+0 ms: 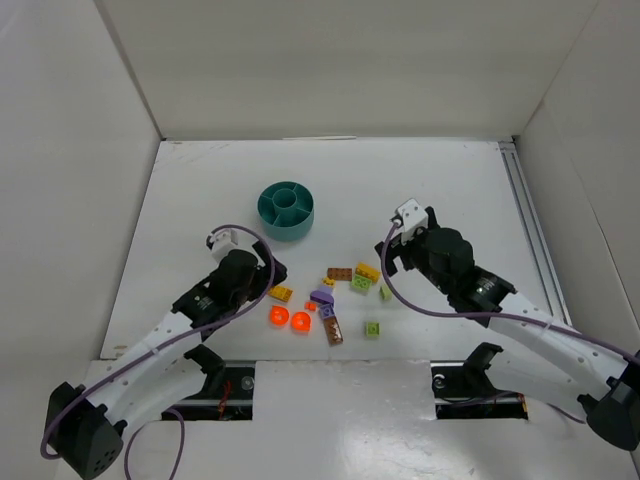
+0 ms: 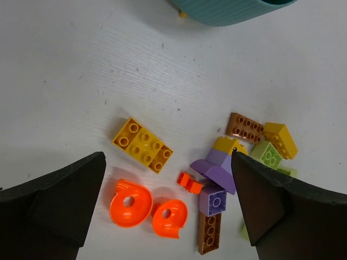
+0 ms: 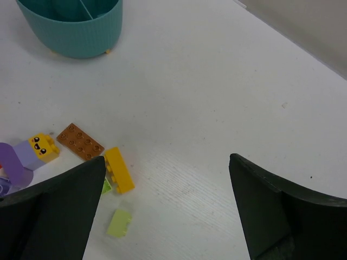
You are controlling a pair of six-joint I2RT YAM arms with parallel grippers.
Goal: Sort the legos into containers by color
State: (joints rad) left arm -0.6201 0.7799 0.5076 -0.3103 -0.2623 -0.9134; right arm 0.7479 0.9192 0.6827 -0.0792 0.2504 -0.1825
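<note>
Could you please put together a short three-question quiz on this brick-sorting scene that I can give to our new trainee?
1. True or false: the left gripper is holding a brick.
2. What colour are the two curved pieces nearest it? A orange, B green, C purple.
3. Fill in: the loose bricks lie on the ___, not in the dish.
Key: 1 false, it is open and empty; 2 A; 3 table.
</note>
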